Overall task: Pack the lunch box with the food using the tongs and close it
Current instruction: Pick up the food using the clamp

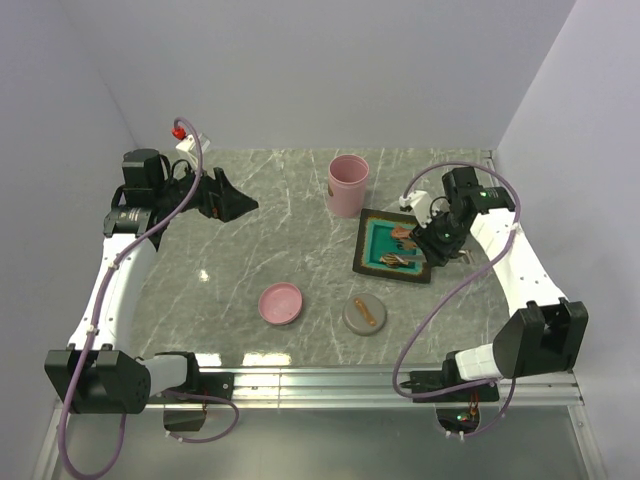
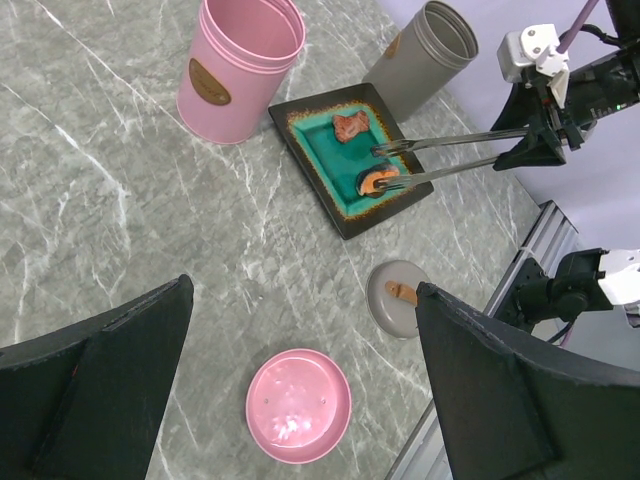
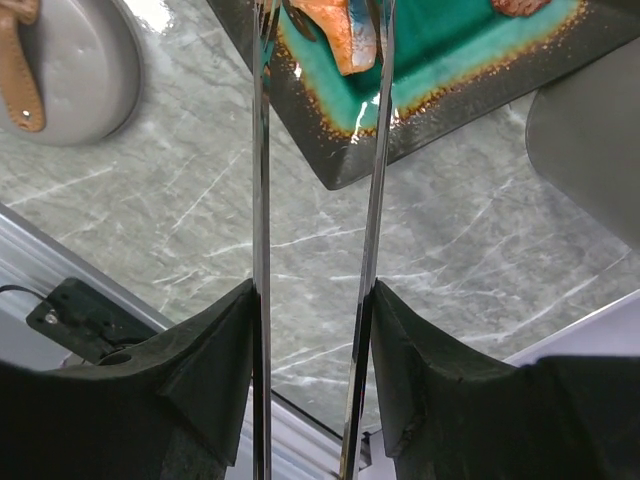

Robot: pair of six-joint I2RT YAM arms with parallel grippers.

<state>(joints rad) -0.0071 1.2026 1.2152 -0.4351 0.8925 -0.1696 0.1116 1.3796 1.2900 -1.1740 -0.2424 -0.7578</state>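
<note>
Grey marble surface [image 1: 250,260], and my right gripper [image 3: 312,300] is pinching the tongs [image 3: 375,180], tips either side of an orange food piece [image 3: 345,35] on the teal tray [image 2: 335,165], left gripper [image 1: 228,203] spread wide and idle, so next I'd guess squeeze, lift, carry to the pink container [image 2: 240,70].

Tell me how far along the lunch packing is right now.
Done: the right gripper grips the tongs. In hand: their tips straddle an orange piece on the tray, a second piece beside it. Left: carry both pieces into the pink container or grey container, whose insides I cannot see, then fit the pink lid and grey lid lying on the table. The left gripper hangs open, idle.
</note>
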